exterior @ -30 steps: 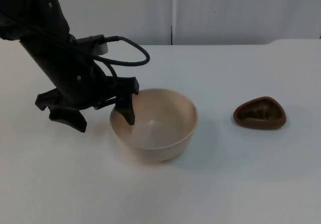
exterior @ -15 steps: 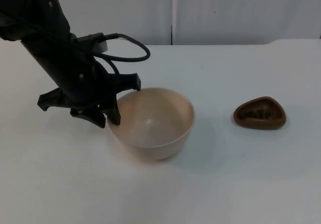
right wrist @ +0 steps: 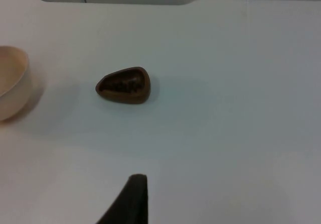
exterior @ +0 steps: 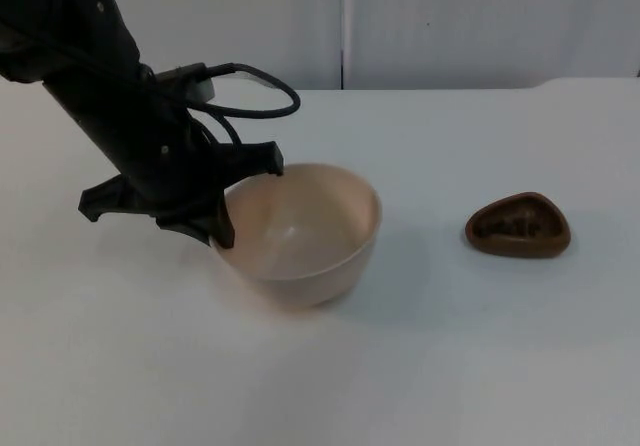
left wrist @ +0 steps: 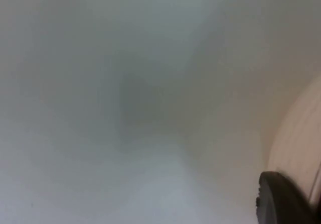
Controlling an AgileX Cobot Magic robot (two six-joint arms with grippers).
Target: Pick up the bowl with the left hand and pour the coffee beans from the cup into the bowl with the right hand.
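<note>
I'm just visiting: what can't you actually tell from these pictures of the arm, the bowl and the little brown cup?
- Top view: the left gripper hides the bowl rim it clamps.
- Left wrist view: blur leaves just a bowl wall and one of the fingers.
- Cup: contents too small and dark to identify.
- Right gripper: one of the fingers shows, cut off by the edge.

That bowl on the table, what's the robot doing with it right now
The left gripper is clamped on the near-left rim of the beige bowl, which still rests on the white table. The brown cup of coffee beans sits untouched to the bowl's right. The right arm waits; its fingertip hangs above the table.
</note>
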